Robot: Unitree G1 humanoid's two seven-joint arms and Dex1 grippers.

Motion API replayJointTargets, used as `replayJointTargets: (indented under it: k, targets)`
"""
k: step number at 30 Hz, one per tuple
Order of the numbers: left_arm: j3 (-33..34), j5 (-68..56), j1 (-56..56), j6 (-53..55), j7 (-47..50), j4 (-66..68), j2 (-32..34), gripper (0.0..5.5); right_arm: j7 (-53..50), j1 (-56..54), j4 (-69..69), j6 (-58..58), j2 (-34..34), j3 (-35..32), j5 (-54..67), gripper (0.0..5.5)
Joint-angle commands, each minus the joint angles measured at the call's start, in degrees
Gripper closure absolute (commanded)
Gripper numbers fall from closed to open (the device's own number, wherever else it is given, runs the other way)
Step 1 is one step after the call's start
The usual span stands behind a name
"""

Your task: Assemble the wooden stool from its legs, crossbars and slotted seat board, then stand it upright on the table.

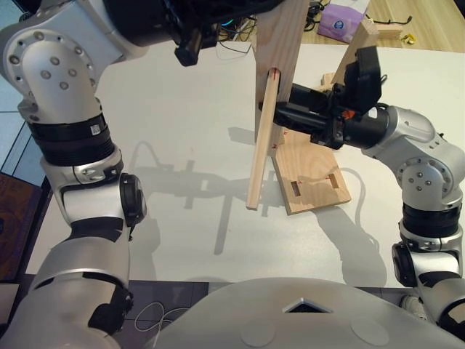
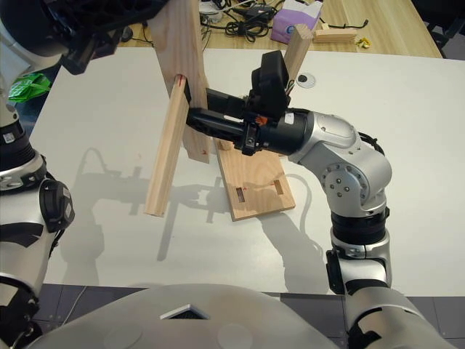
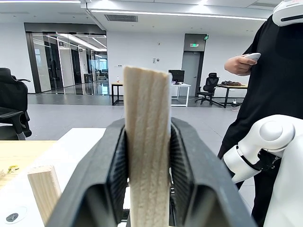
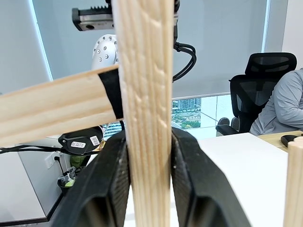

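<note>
Jaws of left gripper (image 3: 147, 130) and right gripper (image 4: 147, 139) clamped on leg (image 1: 280, 43), crossbar (image 1: 261, 145) jutting beside

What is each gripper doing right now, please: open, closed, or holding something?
Left gripper: closed on the upright wooden leg.
Right gripper: closed on the same leg, beside the crossbar.

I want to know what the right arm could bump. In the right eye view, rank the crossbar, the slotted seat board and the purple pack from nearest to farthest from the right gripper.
From the right gripper:
1. Crossbar: meets the clamped leg right beside the gripper.
2. Slotted seat board: flat on the table, below it.
3. Purple pack: far back, beyond the table.
</note>
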Motion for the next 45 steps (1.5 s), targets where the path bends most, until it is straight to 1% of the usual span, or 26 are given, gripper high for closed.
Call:
replayJointTargets:
  k: [1,11,12,13,16,18,20,25,27,30,32,35,36,40,44,45]
  targets:
    - [-1.2,-0.4,0.9,1.2,-1.0,-1.7,0.7,4.41,-1.3,-0.6,-0.5,-0.1,-0.2,-1.1,-0.2,4.46]
    - [0.1,-1.4,1.2,1.8,0.3,-1.4,0.1,4.42,-1.2,-0.2,-0.1,0.5,-0.5,-0.7,-0.7,4.46]
    - [0.1,-1.3,1.3,1.8,0.4,-1.3,0.0,4.42,-1.1,-0.2,0.0,0.8,-0.7,-0.6,-0.6,4.08]
    - [0.1,-1.3,1.3,1.7,0.5,-1.2,0.0,4.46,-1.0,-0.2,0.1,0.9,-0.7,-0.5,-0.6,3.87]
    - [0.5,-1.6,1.7,1.7,0.7,-1.3,0.3,4.47,-1.0,0.2,0.1,0.9,-1.2,-0.6,-0.9,3.48]
    - [0.7,-1.2,1.7,1.1,1.1,-1.2,0.1,4.47,-0.8,0.6,0.1,0.7,-1.9,-0.4,-1.5,3.06]
    - [1.2,-0.5,1.8,0.2,1.4,-0.6,0.4,4.47,-0.4,1.1,0.1,0.6,-2.9,-0.2,-2.1,2.76]
    - [4.3,0.2,1.9,-1.5,3.4,0.7,1.9,4.47,0.7,2.0,-0.1,-0.5,-6.3,-2.1,-3.5,1.79]
    - [5.5,1.3,2.5,-2.6,4.3,2.0,2.5,4.48,2.3,4.7,0.0,-2.7,-8.7,-2.1,-6.3,1.76]
    - [7.3,2.7,4.3,-4.4,5.9,3.1,3.2,4.48,4.6,9.1,-1.0,-3.7,-12.0,-2.8,-7.4,1.76]
    - [9.0,3.4,5.8,-5.7,7.9,2.5,3.5,4.48,6.2,11.8,-1.9,-3.5,-14.0,-2.9,-7.4,2.03]
    - [12.2,4.0,8.7,-7.3,12.8,0.1,3.0,4.48,7.3,15.8,-3.3,-2.5,-16.4,-4.2,-6.5,2.65]
    - [13.2,4.2,9.8,-7.8,15.0,-0.9,2.7,4.48,7.5,17.0,-3.5,-2.2,-17.2,-5.1,-6.1,2.95]
    - [16.5,4.7,13.8,-10.6,23.1,-4.0,0.2,4.48,10.5,23.9,-4.5,-3.2,-22.0,-7.7,-7.5,3.62]
    - [18.9,4.5,16.1,-13.2,27.7,-5.4,-1.0,4.48,15.6,28.5,-3.9,-5.0,-27.3,-8.6,-9.6,4.33]
    - [19.0,4.3,16.3,-13.4,28.6,-6.0,-1.2,4.48,16.9,29.3,-3.5,-5.4,-28.7,-8.9,-10.3,4.44]
